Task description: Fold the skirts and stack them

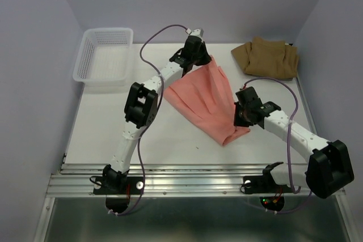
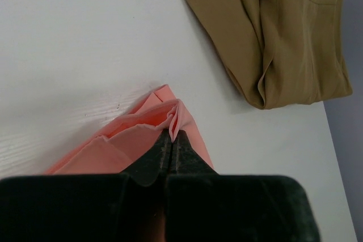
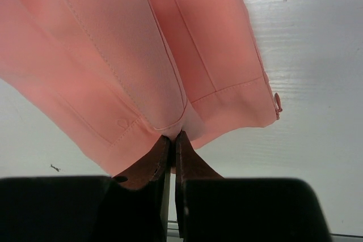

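Clamps left gripper (image 2: pixel 172 135) tight on a bunched far corner of the salmon-pink skirt (image 2: pixel 130 143). Clenches right gripper (image 3: pixel 173 137) on the stitched near edge of the same skirt, jaws pressed together over the fabric. Holds that cloth spread between both grippers, mid-table, slanting from far centre to near right. Cannot tell how much of it rests on the table (image 1: pixel 108 134).

Finds the tan-brown skirt (image 2: pixel 283 38) lying rumpled at the far right corner, near the left gripper, apart from the pink cloth. Finds a white basket (image 1: pixel 105 55) at the far left corner, well apart from both skirts. Notes the left arm (image 1: pixel 142 103) running along the pink skirt's left side.

Leaves bare tabletop at near left and along the near edge by the metal rail (image 1: pixel 187 177). Meets walls close on left, right and far sides, tan-brown skirt almost against the right one
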Tool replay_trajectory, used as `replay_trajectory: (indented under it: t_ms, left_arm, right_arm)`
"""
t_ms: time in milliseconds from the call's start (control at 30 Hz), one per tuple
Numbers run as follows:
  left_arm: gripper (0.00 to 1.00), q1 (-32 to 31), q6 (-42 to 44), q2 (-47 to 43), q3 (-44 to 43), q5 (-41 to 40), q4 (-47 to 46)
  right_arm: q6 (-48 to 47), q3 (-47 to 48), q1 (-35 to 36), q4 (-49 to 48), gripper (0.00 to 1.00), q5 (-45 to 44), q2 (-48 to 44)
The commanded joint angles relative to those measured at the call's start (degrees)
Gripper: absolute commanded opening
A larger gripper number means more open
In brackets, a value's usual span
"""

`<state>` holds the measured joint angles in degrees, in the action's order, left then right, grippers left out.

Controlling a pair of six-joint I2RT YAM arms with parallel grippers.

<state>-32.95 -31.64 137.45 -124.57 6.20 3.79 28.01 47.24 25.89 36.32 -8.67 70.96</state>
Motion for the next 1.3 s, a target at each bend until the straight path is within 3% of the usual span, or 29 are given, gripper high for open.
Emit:
replay_trajectory:
  t_ms: [0, 367, 467, 500, 567, 600, 633, 667, 733, 900, 1000, 1133, 1267]
  left_arm:
    - [0.00, -0.3, 1.0, 0.9, -3.7, 1.3, -5.1]
    - [0.00, -0.4, -1.5, 5.5, -6.2, 4.2, -7.9]
    - [0.21, -0.6, -1.9, 5.6, -7.9, 6.0, -8.5]
    - [0.37, -0.8, -1.8, 5.2, -8.1, 5.4, -9.0]
    - [0.56, -1.2, -1.1, 4.7, -8.5, 4.6, -9.8]
    - [0.82, -1.2, -1.1, 4.6, -8.6, 4.7, -9.9]
    - [0.99, -1.3, -1.1, 4.5, -8.8, 5.1, -10.3]
    - [0.99, -1.3, -1.1, 4.5, -9.0, 5.6, -10.5]
    - [0.99, -1.2, -1.1, 4.3, -9.5, 6.5, -10.4]
    - [0.99, -1.4, -0.1, 1.4, -9.1, 7.0, -8.4]
    - [0.99, -1.4, 1.5, -2.1, -7.4, 6.6, -6.0]
    - [0.99, -1.8, 4.1, -9.1, -2.3, 4.4, -1.0]
    - [0.99, -2.4, 5.1, -21.8, 14.5, 2.4, -0.7]
  right_arm:
    - [-0.1, -0.7, -1.0, -2.0, 0.01, 2.4, 0.1]
    - [0.2, -1.3, -4.1, -3.4, 0.08, 0.1, 2.1]
    - [1.9, -1.5, -4.6, -3.4, 0.16, -2.3, 2.7]
    - [2.4, -1.7, -4.6, -3.3, 0.20, -3.5, 2.9]
    - [4.3, -2.3, -5.9, -3.3, 0.26, -5.7, 3.2]
    - [4.8, -2.5, -5.9, -3.3, 0.31, -6.1, 3.2]
    - [5.7, -2.4, -6.5, -3.1, 0.39, -6.5, 3.2]
    - [6.3, -2.5, -6.6, -3.3, 0.47, -7.1, 3.3]
    - [7.8, -2.2, -6.6, -3.0, 0.76, -8.9, 3.4]
    - [8.1, -0.5, -7.6, -2.7, 1.00, -12.2, 2.6]
    - [7.9, 0.5, -8.2, -1.7, 1.00, -13.7, 2.4]
    - [1.2, 3.1, -8.2, -1.7, 1.00, -4.0, 0.5]
    - [-5.4, 4.1, -8.2, -4.0, 1.00, 7.2, -6.3]
